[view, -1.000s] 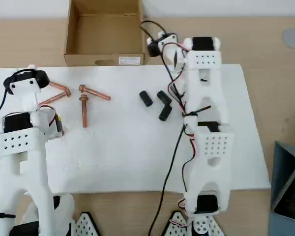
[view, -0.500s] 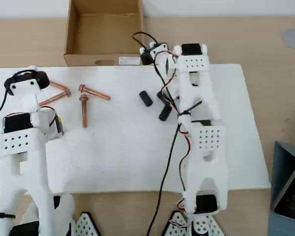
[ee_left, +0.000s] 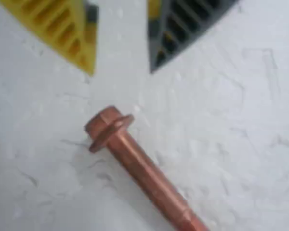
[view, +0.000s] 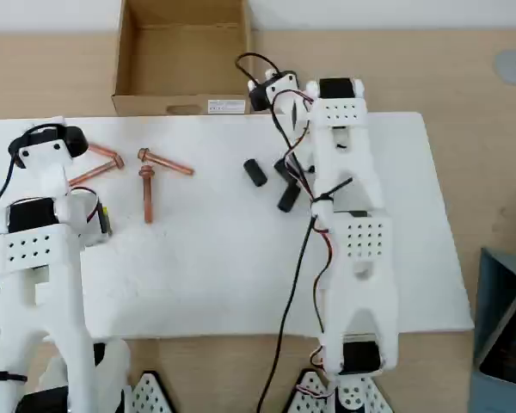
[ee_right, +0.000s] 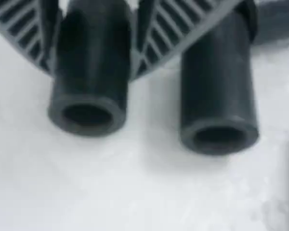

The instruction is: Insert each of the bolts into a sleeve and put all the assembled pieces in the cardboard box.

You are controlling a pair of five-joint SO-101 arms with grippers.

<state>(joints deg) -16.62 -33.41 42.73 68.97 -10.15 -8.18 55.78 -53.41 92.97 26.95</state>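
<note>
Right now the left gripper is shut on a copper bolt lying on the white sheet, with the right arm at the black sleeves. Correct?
No. The left gripper is open, not shut on the copper bolt: the left wrist view shows its fingers apart, clear of the bolt's head. The bolt lies on the white sheet, and the right arm is at the black sleeves.

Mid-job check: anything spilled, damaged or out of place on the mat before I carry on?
Nothing stands out. The four bolts lie loose on the white mat, the black sleeves lie together nearer its middle, and the cardboard box sits upright and empty behind the mat.
</note>
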